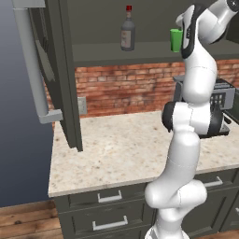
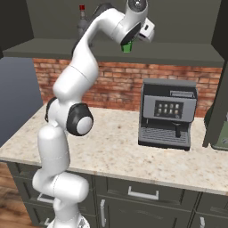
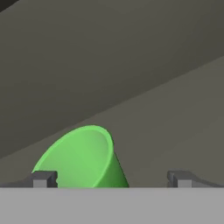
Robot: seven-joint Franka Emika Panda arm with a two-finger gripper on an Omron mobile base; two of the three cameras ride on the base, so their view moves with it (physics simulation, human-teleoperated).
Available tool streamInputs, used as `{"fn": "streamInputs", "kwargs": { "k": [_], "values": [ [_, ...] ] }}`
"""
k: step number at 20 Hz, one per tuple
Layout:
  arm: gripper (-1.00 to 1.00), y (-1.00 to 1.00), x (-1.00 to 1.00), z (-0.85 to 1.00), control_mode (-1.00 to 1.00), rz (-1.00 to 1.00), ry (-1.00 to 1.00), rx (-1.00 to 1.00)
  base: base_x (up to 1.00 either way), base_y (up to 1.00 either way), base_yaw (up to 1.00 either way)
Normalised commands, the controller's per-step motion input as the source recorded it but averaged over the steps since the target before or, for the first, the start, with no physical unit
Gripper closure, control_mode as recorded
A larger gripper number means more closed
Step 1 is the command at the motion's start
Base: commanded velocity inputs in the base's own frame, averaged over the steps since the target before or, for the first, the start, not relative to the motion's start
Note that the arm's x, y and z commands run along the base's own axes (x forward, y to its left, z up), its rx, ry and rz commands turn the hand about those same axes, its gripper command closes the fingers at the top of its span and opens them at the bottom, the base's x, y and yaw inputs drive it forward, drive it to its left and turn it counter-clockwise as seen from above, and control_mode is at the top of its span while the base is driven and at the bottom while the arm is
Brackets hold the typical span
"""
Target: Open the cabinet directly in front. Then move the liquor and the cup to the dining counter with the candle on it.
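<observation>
Two things stand on the shelf of the open cabinet point(image 1: 140, 51): the liquor point(image 1: 127, 29), a bottle with a red cap, toward the shelf's left end, and the green cup point(image 1: 175, 39) well to its right, near the shelf's front edge. The cabinet's left door point(image 1: 63, 74) is swung out over the left edge of the worktop point(image 1: 121, 149), and its long silver handle point(image 1: 29, 60) faces out.

The white arm reaches up to the shelf, and the gripper point(image 3: 109, 179) sits right at the cup. In the hand view its two dark fingertips point(image 3: 43, 178) stand wide apart, with the cup between them but much closer to the left one; whether that tip touches the cup cannot be told. The cup looks tilted there because the camera is rolled. Nothing is held.

Below, a grey coffee machine point(image 2: 167, 113) stands on the worktop against the red brick wall point(image 1: 121, 86), toward the right end, and dark drawers point(image 1: 109, 198) with short silver handles sit under the worktop's front edge.
</observation>
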Motion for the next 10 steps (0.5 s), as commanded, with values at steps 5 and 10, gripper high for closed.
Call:
{"fn": "streamInputs", "kwargs": {
  "k": [5,10],
  "values": [
    [-1.0,0.0,0.0,-0.33,-1.0,0.0,0.0,-0.01,0.0,0.0,0.0],
    [-1.0,0.0,0.09,-0.23,-1.0,0.0,0.0,-0.01,0.0,0.0,0.0]
  ]
}}
